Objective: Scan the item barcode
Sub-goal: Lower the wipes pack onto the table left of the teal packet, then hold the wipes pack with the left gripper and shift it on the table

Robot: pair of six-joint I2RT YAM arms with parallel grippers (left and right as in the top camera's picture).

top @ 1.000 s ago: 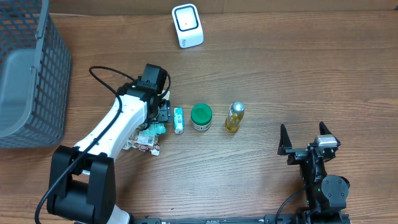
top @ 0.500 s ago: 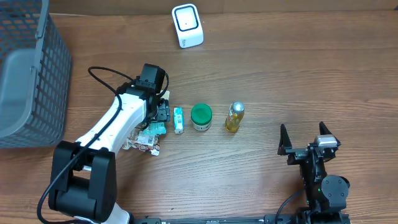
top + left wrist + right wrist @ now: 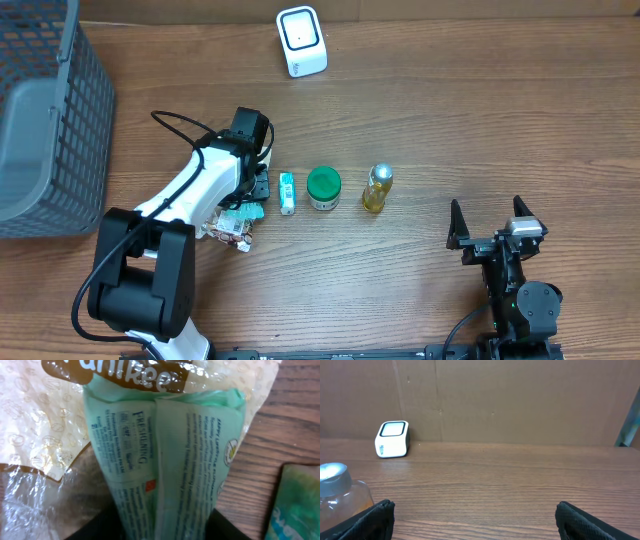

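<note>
A pale green printed packet (image 3: 165,460) lies on the wood, partly over a clear snack bag (image 3: 45,425) with a brown label. My left gripper (image 3: 162,530) is shut on the packet's near end, its black fingers (image 3: 100,527) pressing both sides so the packet narrows between them. From above, the left gripper (image 3: 258,190) sits over the green packet (image 3: 250,208). The white barcode scanner (image 3: 301,41) stands at the table's far edge, apart from both arms. My right gripper (image 3: 490,225) rests open at the front right, nothing between its fingers (image 3: 370,517).
Right of the packet stand a small green-white box (image 3: 287,192), a green-lidded jar (image 3: 323,187) and a yellow bottle (image 3: 377,188) in a row. A grey mesh basket (image 3: 50,120) fills the far left. The scanner (image 3: 393,439) and bottle (image 3: 340,490) show in the right wrist view.
My left gripper's jaws have closed in on the green packet, and the left arm has shifted slightly. The right arm has not moved.
</note>
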